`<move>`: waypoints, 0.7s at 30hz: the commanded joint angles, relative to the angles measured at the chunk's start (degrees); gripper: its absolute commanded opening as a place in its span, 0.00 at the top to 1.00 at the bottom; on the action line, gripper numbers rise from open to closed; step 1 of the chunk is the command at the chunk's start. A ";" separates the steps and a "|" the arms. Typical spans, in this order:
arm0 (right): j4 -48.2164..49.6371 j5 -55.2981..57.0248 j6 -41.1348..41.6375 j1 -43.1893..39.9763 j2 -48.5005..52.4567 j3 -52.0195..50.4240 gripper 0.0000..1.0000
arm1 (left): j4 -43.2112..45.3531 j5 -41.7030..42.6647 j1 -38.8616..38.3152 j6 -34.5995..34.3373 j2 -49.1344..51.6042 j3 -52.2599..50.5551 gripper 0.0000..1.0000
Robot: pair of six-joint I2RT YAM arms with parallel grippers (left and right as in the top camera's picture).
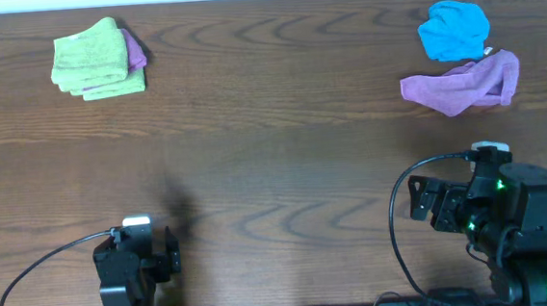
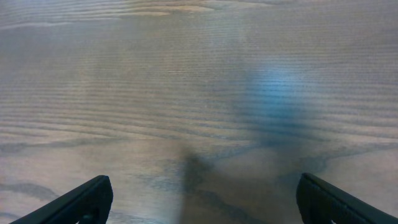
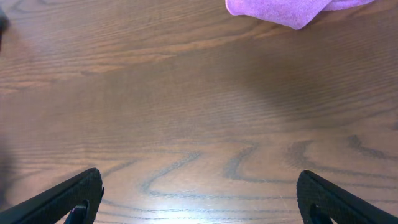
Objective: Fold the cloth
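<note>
The left gripper (image 2: 204, 200) and right gripper (image 3: 199, 198) hung wide open, empty, above the near table (image 1: 275, 172); the cloth (image 1: 93, 59) lay far left, apparently already folded, so little seemed left beyond checking

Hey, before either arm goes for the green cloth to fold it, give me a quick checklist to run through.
1. green cloth in view, at the far left of the table: ok.
2. green cloth clear of other cloths: not ok; a purple cloth touches its right edge.
3. green cloth spread flat: not ok; it lies in stacked layers.
4. Jaws of left arm open and empty: ok.
5. Jaws of right arm open and empty: ok.
6. White tag located: cannot tell.
</note>
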 commanded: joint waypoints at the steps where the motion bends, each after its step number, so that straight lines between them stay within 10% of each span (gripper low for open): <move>1: -0.09 0.33 0.66 -0.35 -0.15 -0.17 0.01 | -0.50 0.24 0.22 1.90 -0.44 -0.96 0.05; 21: -0.28 2.64 1.77 -0.20 -1.09 -0.72 0.01 | -0.50 0.24 0.22 1.90 -0.44 -0.94 0.05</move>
